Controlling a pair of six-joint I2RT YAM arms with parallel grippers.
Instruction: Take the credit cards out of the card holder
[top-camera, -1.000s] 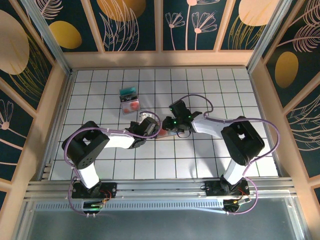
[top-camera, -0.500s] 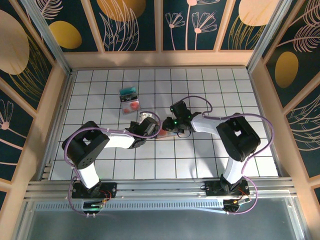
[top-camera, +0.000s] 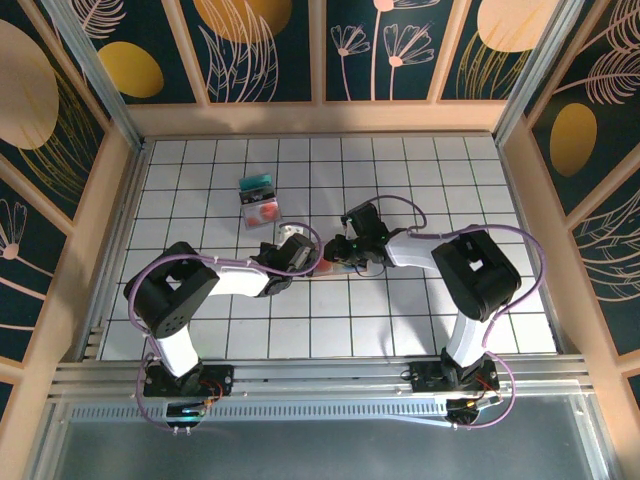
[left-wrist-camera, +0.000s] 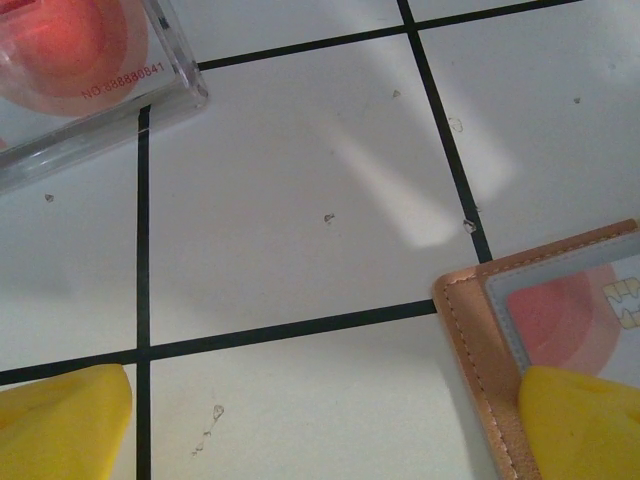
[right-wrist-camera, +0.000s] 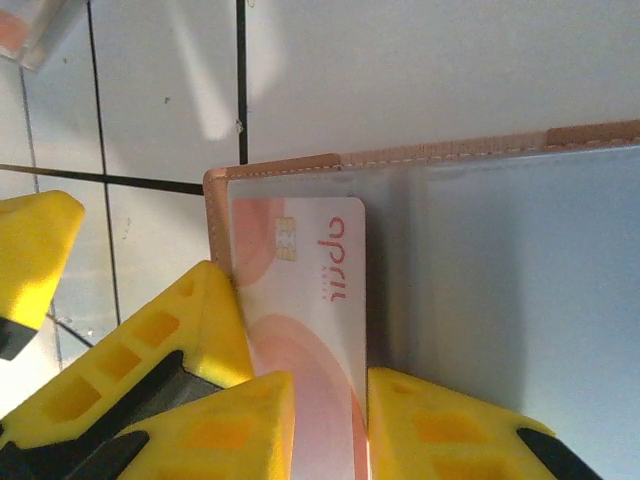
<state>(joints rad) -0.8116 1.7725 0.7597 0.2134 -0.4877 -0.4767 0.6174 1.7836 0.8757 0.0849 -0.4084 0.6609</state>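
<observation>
The card holder (top-camera: 326, 267) lies open on the tiles between both grippers, pinkish-brown at the rim (left-wrist-camera: 470, 330) and grey-blue inside (right-wrist-camera: 500, 250). A white credit card with pink arcs and a chip (right-wrist-camera: 310, 290) sticks out of its left pocket. My right gripper (right-wrist-camera: 330, 385) is part open over this card's near end, one finger at each side; it sits over the holder (top-camera: 343, 258). My left gripper (left-wrist-camera: 320, 420) is open; its right finger (left-wrist-camera: 580, 420) rests on the holder's corner over the card (left-wrist-camera: 560, 310), its left finger on bare tile.
A teal card (top-camera: 257, 184) and a red-and-white card in a clear case (top-camera: 262, 212) lie on the tiles up and left of the grippers; the case's corner (left-wrist-camera: 70, 50) is close by. Wooden walls surround the tiled floor (top-camera: 450, 180).
The right gripper has shifted slightly right and nearer at the holder, and the right arm's elbow has swung inward. The left arm and the loose cards stay put.
</observation>
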